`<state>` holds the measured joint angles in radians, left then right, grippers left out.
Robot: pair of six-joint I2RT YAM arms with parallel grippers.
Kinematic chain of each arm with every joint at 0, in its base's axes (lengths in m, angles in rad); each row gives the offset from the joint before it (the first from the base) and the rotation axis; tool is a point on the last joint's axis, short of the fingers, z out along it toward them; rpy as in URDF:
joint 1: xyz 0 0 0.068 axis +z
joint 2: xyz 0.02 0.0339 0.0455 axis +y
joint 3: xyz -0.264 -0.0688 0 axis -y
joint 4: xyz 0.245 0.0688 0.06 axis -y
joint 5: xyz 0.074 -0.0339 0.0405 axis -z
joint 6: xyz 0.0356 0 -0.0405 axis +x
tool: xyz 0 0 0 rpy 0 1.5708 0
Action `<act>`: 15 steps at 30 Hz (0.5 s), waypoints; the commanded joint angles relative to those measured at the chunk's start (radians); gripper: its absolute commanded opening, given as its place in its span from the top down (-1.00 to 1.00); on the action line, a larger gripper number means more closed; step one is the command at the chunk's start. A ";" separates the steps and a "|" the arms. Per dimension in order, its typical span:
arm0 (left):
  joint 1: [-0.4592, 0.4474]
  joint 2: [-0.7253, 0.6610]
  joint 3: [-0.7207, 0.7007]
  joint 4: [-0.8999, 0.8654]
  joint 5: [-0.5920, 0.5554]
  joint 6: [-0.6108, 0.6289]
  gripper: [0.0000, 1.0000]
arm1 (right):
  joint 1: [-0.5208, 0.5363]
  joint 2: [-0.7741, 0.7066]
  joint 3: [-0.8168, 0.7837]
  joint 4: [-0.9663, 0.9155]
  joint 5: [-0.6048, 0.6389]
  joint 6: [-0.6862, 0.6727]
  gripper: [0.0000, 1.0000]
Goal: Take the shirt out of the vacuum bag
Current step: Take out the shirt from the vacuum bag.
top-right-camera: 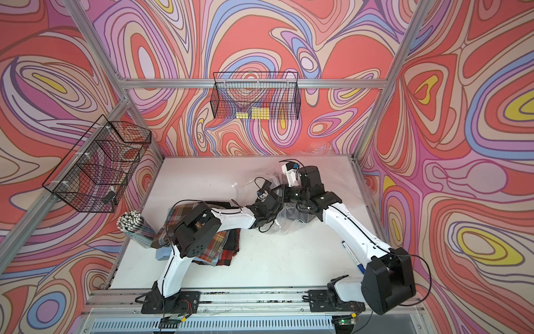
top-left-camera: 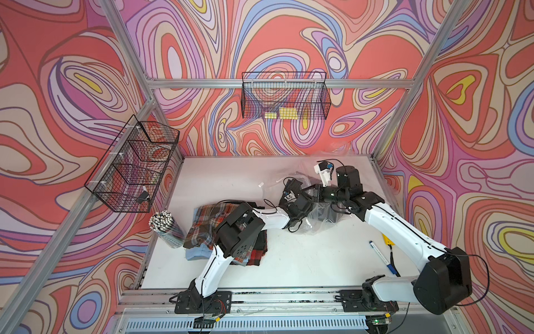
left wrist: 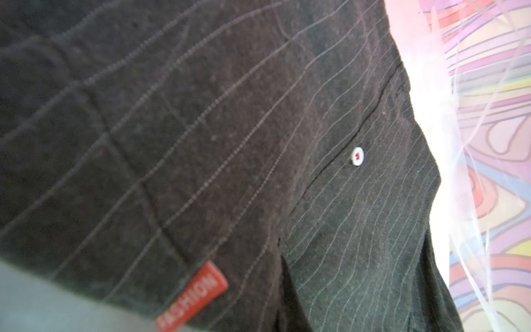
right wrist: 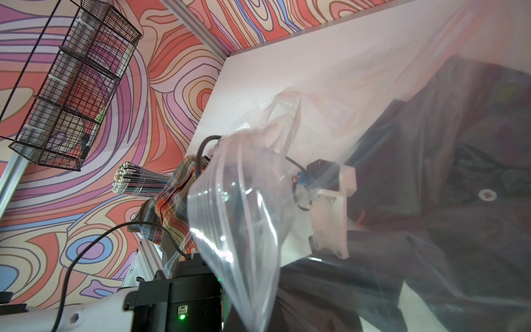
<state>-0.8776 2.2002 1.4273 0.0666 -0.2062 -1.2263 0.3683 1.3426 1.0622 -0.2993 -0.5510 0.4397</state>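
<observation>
On the worktop [top-left-camera: 289, 260], the vacuum bag [top-left-camera: 310, 225] lies toward 1 o'clock from the middle, near the back right corner, with the shirt [right wrist: 459, 138] inside it. A pile of clothes [top-left-camera: 208, 219] lies at 9 o'clock, partly under the left arm [top-left-camera: 271, 215]. A bundle of sticks [top-left-camera: 163, 222] stands just beside the pile, at the worktop's 9 o'clock edge. A marker [top-left-camera: 381, 257] lies at 4 o'clock, beside the right arm [top-left-camera: 398, 231]. A wire basket [top-left-camera: 284, 95] hangs on the back wall at 12 o'clock, and a second basket [top-left-camera: 130, 164] on the side wall at 10 o'clock.
</observation>
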 commanded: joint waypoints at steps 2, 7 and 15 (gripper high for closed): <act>-0.020 -0.086 -0.010 -0.174 -0.116 0.145 1.00 | 0.034 -0.028 -0.007 -0.048 -0.067 -0.009 1.00; -0.081 -0.253 -0.057 -0.215 -0.288 0.307 1.00 | 0.034 -0.034 -0.011 -0.055 -0.052 -0.019 1.00; -0.111 -0.464 -0.197 -0.212 -0.387 0.407 1.00 | 0.034 -0.023 -0.015 -0.043 -0.055 -0.015 1.00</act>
<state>-0.9878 1.7927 1.2415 -0.1410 -0.4934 -0.9035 0.3870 1.3190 1.0615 -0.3134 -0.5789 0.4385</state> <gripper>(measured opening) 0.086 0.052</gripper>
